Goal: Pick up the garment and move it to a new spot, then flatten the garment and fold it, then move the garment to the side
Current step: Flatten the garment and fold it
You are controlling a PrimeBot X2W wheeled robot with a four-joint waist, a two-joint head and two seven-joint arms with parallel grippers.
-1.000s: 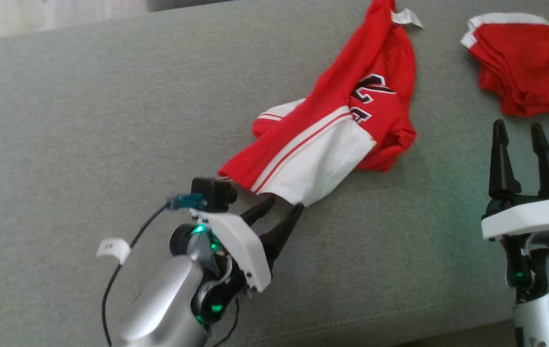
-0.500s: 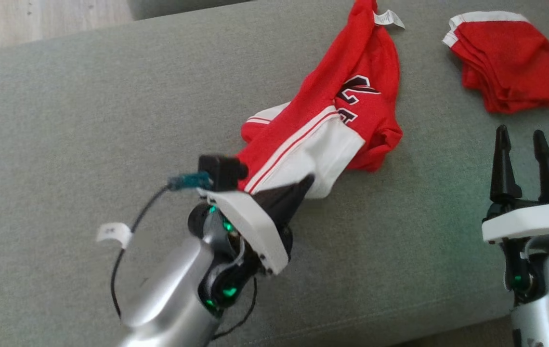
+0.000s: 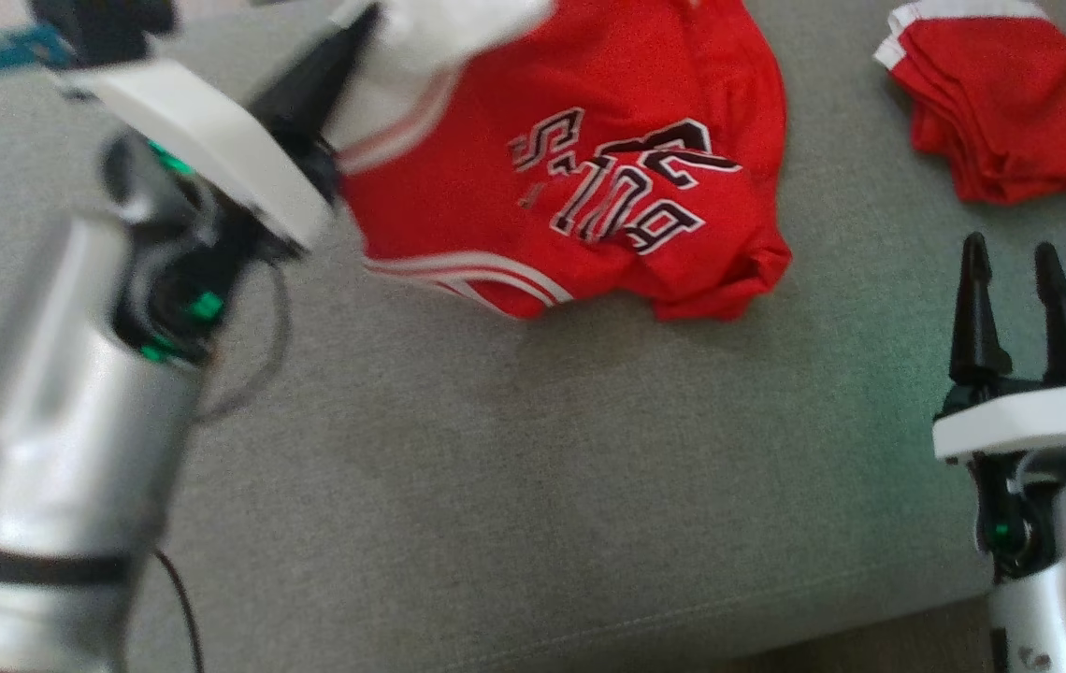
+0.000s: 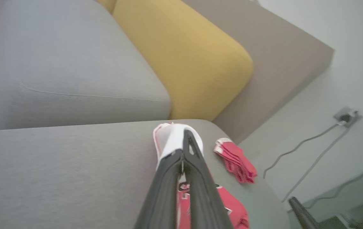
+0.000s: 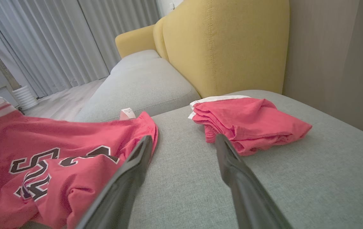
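The garment point(image 3: 589, 168) is a red jersey with black lettering and white trim, partly lifted off the grey sofa seat point(image 3: 542, 486). My left gripper point(image 3: 360, 23) is raised at the upper left of the head view, shut on the jersey's white edge. In the left wrist view that white cloth point(image 4: 172, 140) is pinched between the closed fingers of the left gripper point(image 4: 186, 133). My right gripper point(image 3: 1010, 252) stands open at the lower right, apart from the jersey. Seen from the right wrist, the right gripper point(image 5: 181, 138) holds nothing, and the jersey point(image 5: 57, 149) lies to its left.
A folded pile of red cloth point(image 3: 1001, 121) rests at the seat's far right, ahead of the right gripper. A yellow backrest point(image 5: 226, 44) rises behind the seat. The seat's front edge point(image 3: 683, 626) runs near the bottom. A wall socket with a cable point(image 4: 345, 116) lies beyond the sofa.
My left gripper closed on the jersey's white edge and rose up and to the left, pulling the cloth so its lettering now shows. The right gripper stayed put.
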